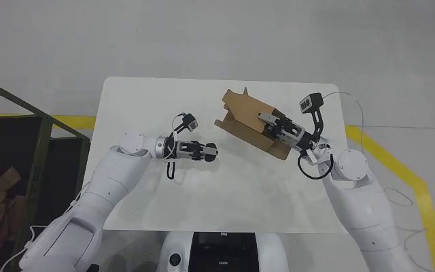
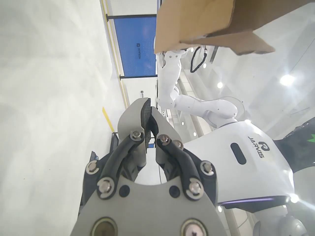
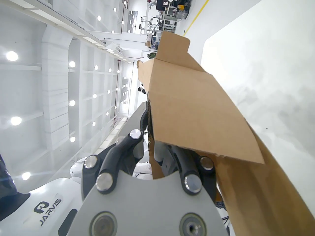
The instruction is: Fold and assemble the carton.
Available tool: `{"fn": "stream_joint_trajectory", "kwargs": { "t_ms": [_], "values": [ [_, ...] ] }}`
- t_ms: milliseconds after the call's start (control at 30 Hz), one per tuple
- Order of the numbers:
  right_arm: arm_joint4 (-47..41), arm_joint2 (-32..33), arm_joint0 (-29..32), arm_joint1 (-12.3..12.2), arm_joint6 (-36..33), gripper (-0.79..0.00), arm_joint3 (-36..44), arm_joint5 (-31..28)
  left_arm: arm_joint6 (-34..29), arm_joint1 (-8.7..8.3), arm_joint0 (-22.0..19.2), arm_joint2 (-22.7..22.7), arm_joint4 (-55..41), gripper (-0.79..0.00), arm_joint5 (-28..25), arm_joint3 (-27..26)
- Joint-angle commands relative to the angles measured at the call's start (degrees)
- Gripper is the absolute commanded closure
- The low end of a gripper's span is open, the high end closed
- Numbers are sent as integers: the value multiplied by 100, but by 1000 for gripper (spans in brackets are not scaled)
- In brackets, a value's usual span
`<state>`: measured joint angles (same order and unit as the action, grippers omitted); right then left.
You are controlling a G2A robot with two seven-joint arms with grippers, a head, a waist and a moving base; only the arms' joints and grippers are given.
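Over the far right of the table (image 1: 136, 197), the carton (image 1: 245, 115) is half-open with loose flaps. My right gripper (image 1: 266, 122) pinches one wall. My left gripper (image 1: 212, 151) is clenched and empty nearby. I judge this the squaring-up stage; next, my left must open for a flap.

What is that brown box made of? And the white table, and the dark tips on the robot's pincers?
The carton looks like plain brown cardboard: matte, with creases and raw cut edges. The table has a smooth white top, perhaps laminate or paint; hard to tell. The pads of the left gripper look like black ribbed rubber.
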<state>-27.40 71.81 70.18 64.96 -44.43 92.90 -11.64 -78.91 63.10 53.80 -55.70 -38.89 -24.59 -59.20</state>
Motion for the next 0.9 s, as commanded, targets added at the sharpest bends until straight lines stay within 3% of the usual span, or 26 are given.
{"fn": "stream_joint_trajectory", "kwargs": {
  "t_ms": [0, 467, 867],
  "values": [
    [-62, 3, 19, -1, -100, 0, 45, -22, 112, -14, 34, -75, -11, 0, 31, 1],
    [-189, 27, 271, -43, -774, 0, 385, -31, 218, 100, -242, -65, -233, 0, 271, 142],
    [-62, -13, 367, -57, -805, 0, 467, 33, 85, 213, -377, -62, -535, 0, 169, 136]
  ]
}}
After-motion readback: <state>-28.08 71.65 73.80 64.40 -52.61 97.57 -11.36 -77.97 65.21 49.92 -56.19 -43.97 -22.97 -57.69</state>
